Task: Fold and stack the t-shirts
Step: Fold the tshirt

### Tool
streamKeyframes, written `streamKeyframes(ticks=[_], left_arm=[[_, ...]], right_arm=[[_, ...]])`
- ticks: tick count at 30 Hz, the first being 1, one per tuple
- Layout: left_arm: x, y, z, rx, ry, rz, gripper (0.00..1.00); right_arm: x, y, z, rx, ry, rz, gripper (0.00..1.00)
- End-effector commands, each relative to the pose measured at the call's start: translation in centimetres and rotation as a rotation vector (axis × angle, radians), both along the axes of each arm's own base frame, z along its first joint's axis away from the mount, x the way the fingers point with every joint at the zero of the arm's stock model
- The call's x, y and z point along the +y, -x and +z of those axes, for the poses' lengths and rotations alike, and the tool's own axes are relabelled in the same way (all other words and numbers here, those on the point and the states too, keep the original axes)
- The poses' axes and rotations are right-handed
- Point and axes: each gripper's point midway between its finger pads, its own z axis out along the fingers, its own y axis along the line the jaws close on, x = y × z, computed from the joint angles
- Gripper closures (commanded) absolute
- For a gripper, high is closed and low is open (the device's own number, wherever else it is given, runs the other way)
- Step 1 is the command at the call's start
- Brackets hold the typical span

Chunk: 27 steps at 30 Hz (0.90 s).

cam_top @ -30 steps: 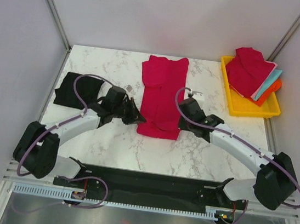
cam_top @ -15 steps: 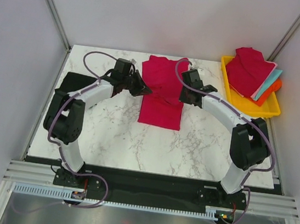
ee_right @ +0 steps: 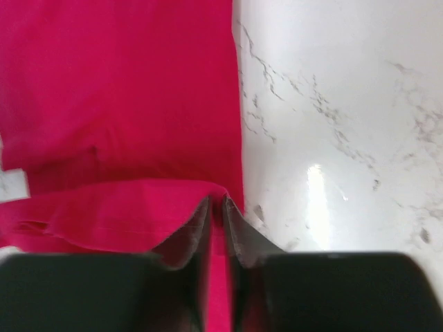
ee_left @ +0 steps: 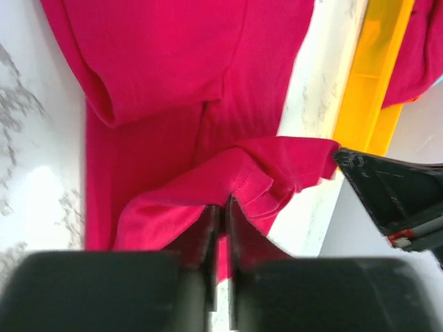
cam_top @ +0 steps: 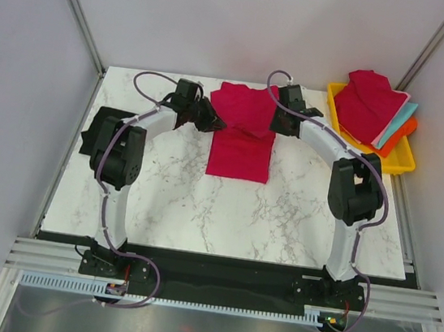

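**Both arms loosening on a folded shirt edge**

The crimson t-shirt [cam_top: 241, 148] lies at the upper centre of the marble bench [cam_top: 162, 183], with one edge lifted and doubled over. The left fingers [ee_left: 206, 238] and right fingers [ee_right: 190, 238] are each starting to open at that raised edge. The stacked shirts [cam_top: 365, 103] sit in the yellow tray [cam_top: 354, 157] at upper right.

No legible text, brand, number or sign on any surface - the small white tag [ee_right: 12, 185] on the crimson t-shirt [ee_right: 118, 104], possibly a garment label, shows nothing readable.
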Motion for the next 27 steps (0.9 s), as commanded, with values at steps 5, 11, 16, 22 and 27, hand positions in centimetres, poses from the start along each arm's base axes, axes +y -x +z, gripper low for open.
streamKeyframes(ticks=[5,11,16,22,27], left_arm=[[0.7,-2.1,0.4,-0.02,-0.004,0.053,0.0],[2.0,0.5,2.4,-0.067,-0.024,0.072,0.06],[3.2,4.9,0.4,-0.019,-0.062,0.068,0.25],[4.0,9.0,-2.8,0.002,-0.136,0.035,0.37],[3.4,10.1,-4.2,0.01,-0.132,-0.04,0.33]], right_arm=[[-0.2,-2.3,2.0,-0.098,-0.001,-0.03,0.38],[0.1,0.8,3.6,-0.12,-0.089,-0.006,0.37],[0.4,5.8,1.1,-0.03,-0.165,0.044,0.45],[1.4,10.5,-3.1,0.046,-0.243,0.069,0.55],[2.3,11.3,-3.5,0.027,-0.207,0.09,0.53]])
